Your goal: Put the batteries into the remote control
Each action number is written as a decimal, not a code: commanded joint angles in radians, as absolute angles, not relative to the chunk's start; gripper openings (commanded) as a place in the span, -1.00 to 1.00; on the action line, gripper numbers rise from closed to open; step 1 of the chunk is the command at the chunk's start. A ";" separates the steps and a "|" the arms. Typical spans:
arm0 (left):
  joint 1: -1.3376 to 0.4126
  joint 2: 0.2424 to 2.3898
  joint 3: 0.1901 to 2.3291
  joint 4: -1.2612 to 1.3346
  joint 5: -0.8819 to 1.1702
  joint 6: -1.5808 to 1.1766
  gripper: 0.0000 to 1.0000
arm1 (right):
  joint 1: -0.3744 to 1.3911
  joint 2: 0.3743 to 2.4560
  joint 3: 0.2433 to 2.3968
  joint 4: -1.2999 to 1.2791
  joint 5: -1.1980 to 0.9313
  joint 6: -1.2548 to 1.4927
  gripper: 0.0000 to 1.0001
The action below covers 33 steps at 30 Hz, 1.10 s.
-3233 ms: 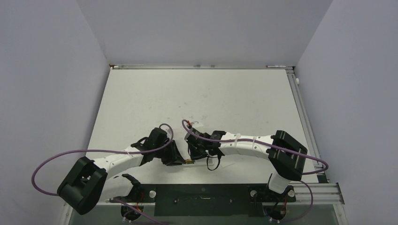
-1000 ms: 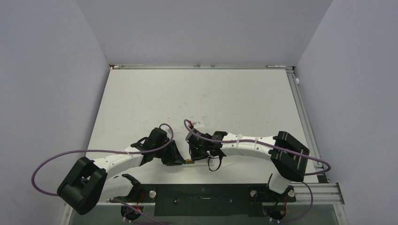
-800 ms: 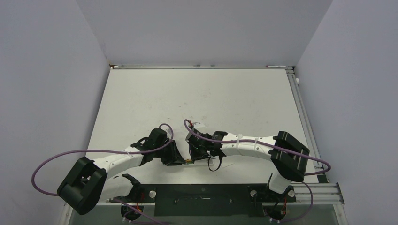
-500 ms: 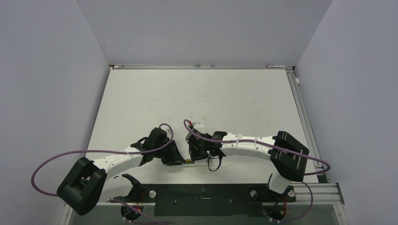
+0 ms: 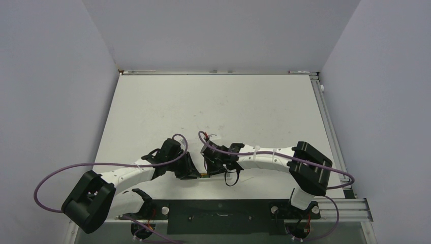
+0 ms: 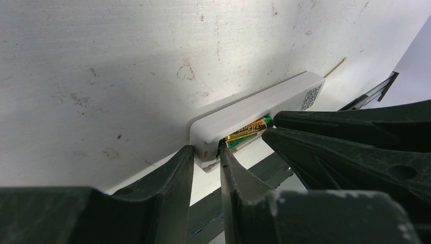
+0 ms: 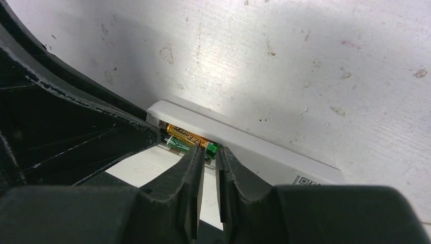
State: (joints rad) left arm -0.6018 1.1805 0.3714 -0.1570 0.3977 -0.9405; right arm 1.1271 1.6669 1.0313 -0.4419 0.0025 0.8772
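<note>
Down at the tabletop's (image 6: 127, 61) near edge, the remote control (image 6: 244, 109) lies lengthwise between the arms, gold battery (image 6: 249, 131) along its recess, left pincer (image 6: 206, 157) clamped narrow on one end, right pincer (image 7: 209, 157) almost closed at the battery's green tip.

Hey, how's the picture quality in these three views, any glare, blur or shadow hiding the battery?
Top external: even, soft light, though all but a gold-green speck of the battery is hidden. Left wrist: bright patch on the table, remote sharp, left gripper dark and blurred up close. Right wrist: glare on the table, right gripper out of focus, battery label clear.
</note>
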 commanded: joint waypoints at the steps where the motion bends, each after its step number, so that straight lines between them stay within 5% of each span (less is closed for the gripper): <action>1: -0.609 1.174 0.407 -0.137 0.402 -0.937 -0.55 | 1.130 1.677 1.029 -0.414 0.008 0.892 -0.67; 22: -0.608 1.169 0.401 -0.135 0.409 -0.937 -0.56 | 1.150 1.730 1.064 -0.407 -0.046 0.887 -0.83; 33: -0.607 1.170 0.400 -0.132 0.417 -0.931 -0.56 | 1.193 1.829 1.178 -0.585 0.091 0.853 -0.83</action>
State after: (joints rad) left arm -0.6018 1.1805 0.3714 -0.1600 0.3977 -0.9394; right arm 1.1599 1.7618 1.1339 -0.5388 0.0315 0.8650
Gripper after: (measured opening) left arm 0.223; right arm 0.089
